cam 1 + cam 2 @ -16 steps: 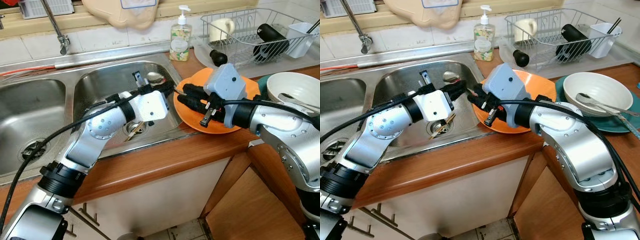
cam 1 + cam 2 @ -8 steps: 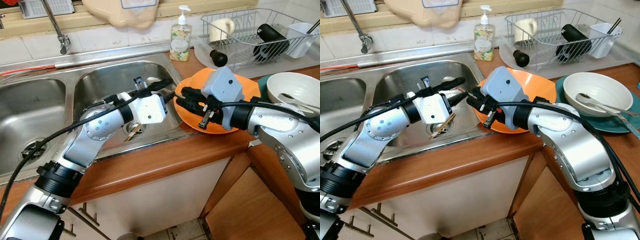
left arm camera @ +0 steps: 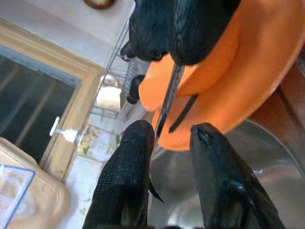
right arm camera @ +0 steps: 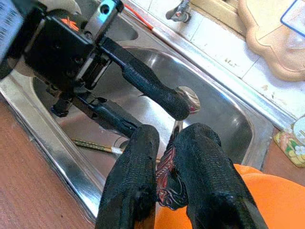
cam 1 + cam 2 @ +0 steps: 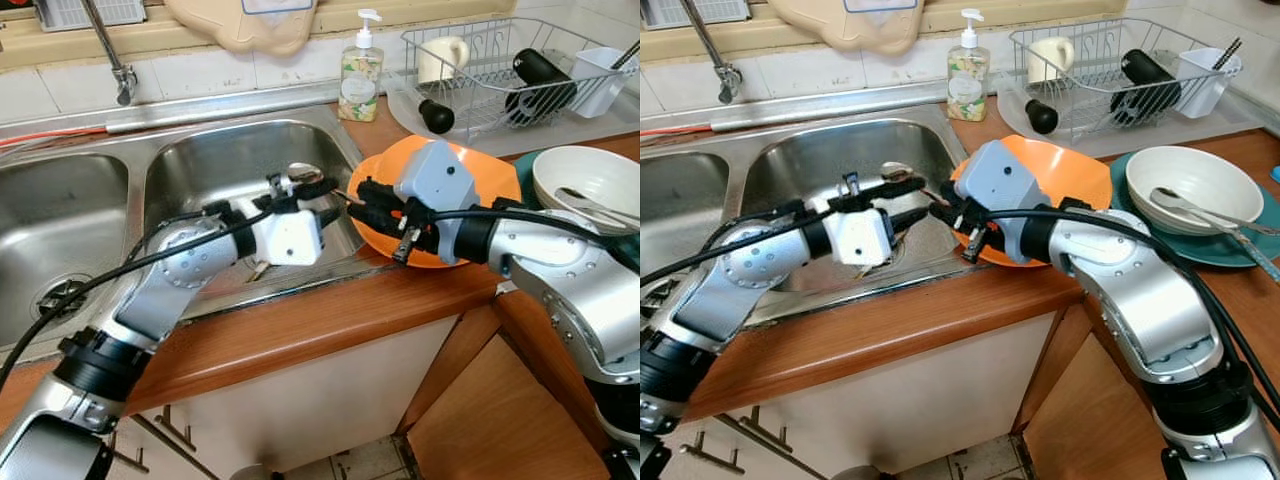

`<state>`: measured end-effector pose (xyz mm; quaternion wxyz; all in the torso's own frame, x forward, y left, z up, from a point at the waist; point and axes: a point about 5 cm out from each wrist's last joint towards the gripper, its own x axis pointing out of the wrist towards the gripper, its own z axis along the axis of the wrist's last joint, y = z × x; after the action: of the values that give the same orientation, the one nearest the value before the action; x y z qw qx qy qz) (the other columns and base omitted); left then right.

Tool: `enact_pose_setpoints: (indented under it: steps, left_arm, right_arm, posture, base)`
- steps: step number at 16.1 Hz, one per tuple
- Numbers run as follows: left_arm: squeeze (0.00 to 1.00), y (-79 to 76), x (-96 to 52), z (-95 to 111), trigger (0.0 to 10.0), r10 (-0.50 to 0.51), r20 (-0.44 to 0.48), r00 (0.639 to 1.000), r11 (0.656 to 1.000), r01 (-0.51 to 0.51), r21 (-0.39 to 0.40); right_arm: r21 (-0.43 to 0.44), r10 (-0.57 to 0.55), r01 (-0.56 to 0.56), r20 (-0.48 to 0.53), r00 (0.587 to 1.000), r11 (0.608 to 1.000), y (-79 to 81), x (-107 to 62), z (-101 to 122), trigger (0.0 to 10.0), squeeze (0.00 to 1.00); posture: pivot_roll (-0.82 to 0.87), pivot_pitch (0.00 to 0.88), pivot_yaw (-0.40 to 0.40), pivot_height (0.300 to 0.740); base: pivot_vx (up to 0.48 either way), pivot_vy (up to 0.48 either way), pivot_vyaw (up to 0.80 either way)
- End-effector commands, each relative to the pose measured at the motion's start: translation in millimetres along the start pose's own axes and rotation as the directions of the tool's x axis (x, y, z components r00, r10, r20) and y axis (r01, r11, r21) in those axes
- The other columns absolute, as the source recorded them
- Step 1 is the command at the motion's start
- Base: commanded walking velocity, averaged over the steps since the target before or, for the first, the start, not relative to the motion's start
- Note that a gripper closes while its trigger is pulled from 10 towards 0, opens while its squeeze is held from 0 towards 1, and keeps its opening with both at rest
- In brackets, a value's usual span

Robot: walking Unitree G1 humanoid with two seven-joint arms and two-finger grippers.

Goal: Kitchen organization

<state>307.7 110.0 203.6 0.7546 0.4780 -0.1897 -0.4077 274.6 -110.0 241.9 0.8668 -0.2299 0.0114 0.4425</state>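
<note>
The utensil, a thin piece with a red-patterned handle, sits clamped between the 2 black fingers of the right pincer, held over the seam where the sink meets the rim of the orange plate. Its slender shaft runs out from that grip toward the left pincer, so its long axis lies roughly across the basin edge, pointing from the robot's right to its left. The left pincer faces it tip to tip, fingers apart, with 1 finger on either side of the shaft's end but not visibly pressing it; I cannot tell whether they touch. That relation decides the next move, as I judge it: a handover, where the left pincer need only close along a line square to the shaft while the right holds steady. Nearest is the brown tabletop edge with both silver arms reaching over it. Below the left pincer, on the basin floor by the drain, lie what look like chopsticks, and the held utensil's spoon head is up by that pincer. Beyond stand a soap bottle, a wire dish rack and, to the right, a white bowl.
</note>
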Motion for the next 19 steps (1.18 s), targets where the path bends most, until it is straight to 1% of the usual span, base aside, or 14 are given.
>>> enact_pose_setpoints:
  steps: [1,2,3,4,7,11,13,17,18,19]
  left_arm:
    - [0.00,1.3,3.0,-2.5,10.0,-0.014,-0.016,1.000,0.999,0.014,0.030]
    - [0.00,2.0,4.4,-4.4,10.0,-0.004,-0.029,1.000,1.000,0.005,0.028]
    - [0.00,0.3,7.1,-11.1,3.9,0.007,-0.066,0.998,1.000,-0.005,0.022]
    - [0.00,-0.4,7.4,-13.3,0.0,0.015,-0.074,0.997,0.999,-0.013,0.029]
    - [0.00,4.5,8.4,-15.7,0.0,0.077,-0.088,0.993,0.996,-0.073,0.049]
    - [0.00,1.2,8.4,-18.2,0.0,0.058,-0.086,0.995,0.997,-0.054,0.049]
    - [0.00,-1.0,9.1,-18.9,0.0,0.037,-0.075,0.997,0.996,-0.031,0.081]
    - [0.00,-1.0,7.2,-21.4,0.0,0.023,-0.066,0.998,0.995,-0.017,0.098]
    - [0.00,0.4,5.6,-23.8,0.0,0.025,-0.073,0.997,0.995,-0.017,0.103]
    - [0.00,1.3,4.8,-25.2,0.0,0.026,-0.078,0.997,0.994,-0.018,0.106]
  right_arm:
    - [-0.016,0.020,-0.019,0.025,0.999,1.000,2.0,1.5,5.8,10.0,0.00]
    - [-0.014,0.025,-0.024,0.029,0.999,1.000,2.6,1.9,6.4,10.0,0.00]
    - [-0.009,0.033,-0.032,0.037,0.999,0.999,4.7,2.9,7.5,10.0,0.00]
    - [-0.005,0.033,-0.033,0.040,0.999,0.999,5.7,3.5,7.7,10.0,0.00]
    - [0.007,0.050,-0.050,0.043,0.998,0.999,10.5,6.4,6.6,10.0,0.00]
    - [0.008,0.040,-0.040,0.054,0.998,0.999,9.2,8.5,8.9,10.0,0.00]
    - [0.012,0.032,-0.033,0.059,0.998,0.999,9.2,10.0,9.8,10.0,0.00]
    - [0.024,0.024,-0.026,0.055,0.998,0.999,8.3,10.8,8.7,10.0,0.00]
    - [0.040,0.018,-0.021,0.061,0.998,0.999,6.9,11.3,9.7,10.0,1.00]
    - [0.048,0.013,-0.016,0.066,0.998,0.999,6.0,11.6,10.6,10.0,1.00]
  posture:
    - [-0.13,0.000,0.034,0.740]
    - [-0.13,0.000,0.034,0.740]
    - [-0.13,0.000,0.034,0.740]
    - [-0.13,0.000,0.034,0.740]
    - [-0.12,0.000,0.036,0.740]
    - [-0.13,0.000,0.049,0.740]
    - [-0.13,0.000,0.060,0.740]
    - [-0.14,0.000,0.068,0.740]
    - [-0.15,0.000,0.073,0.740]
    - [-0.15,0.000,0.073,0.740]
  base:
    - [0.000,0.000,0.00]
    - [0.000,0.000,0.00]
    - [0.000,0.000,0.00]
    - [0.000,0.000,0.00]
    - [0.000,0.000,0.00]
    - [0.000,0.000,0.00]
    - [0.000,0.000,0.00]
    - [0.000,0.000,0.00]
    - [0.000,0.000,0.00]
    - [0.000,0.000,0.00]
